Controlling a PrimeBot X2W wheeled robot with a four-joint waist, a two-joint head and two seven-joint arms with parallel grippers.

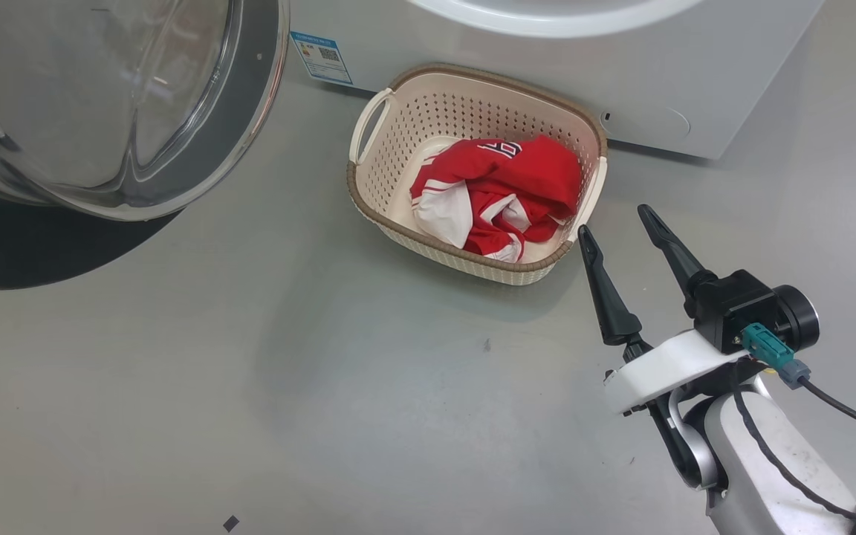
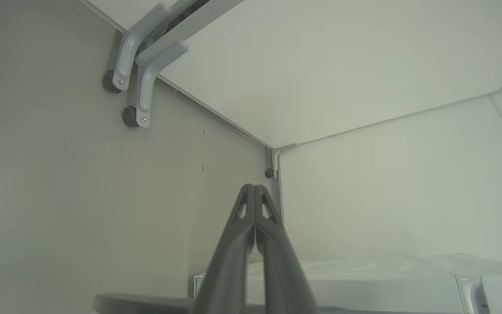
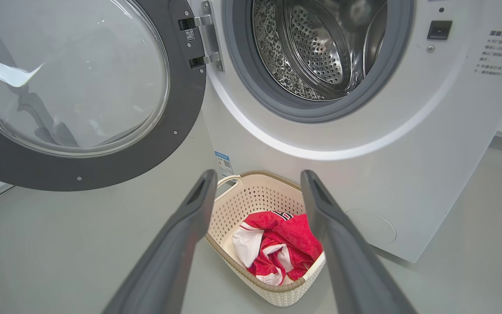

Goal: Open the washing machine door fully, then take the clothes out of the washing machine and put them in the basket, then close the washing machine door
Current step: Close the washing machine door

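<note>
The red and white clothes (image 1: pixel 498 195) (image 3: pixel 277 250) lie bunched in the cream basket (image 1: pixel 398 126) (image 3: pixel 251 196) on the floor before the washing machine (image 1: pixel 681 82) (image 3: pixel 408 144). Its steel drum (image 3: pixel 316 48) looks empty. The washing machine door (image 1: pixel 101 104) (image 3: pixel 72 87) stands swung wide open at the left. My right gripper (image 1: pixel 615 219) (image 3: pixel 257 176) is open and empty, hovering just right of the basket's near corner. My left gripper (image 2: pixel 253 188) is shut with nothing in it, pointing slightly down toward where the floor meets white panels.
Grey floor (image 1: pixel 287 386) stretches in front of the basket. A blue label (image 1: pixel 322 57) is stuck on the washer's lower front. In the left wrist view, grey legs with casters stand where floor and white panels meet, and the washer's white top (image 2: pixel 386 283) lies below.
</note>
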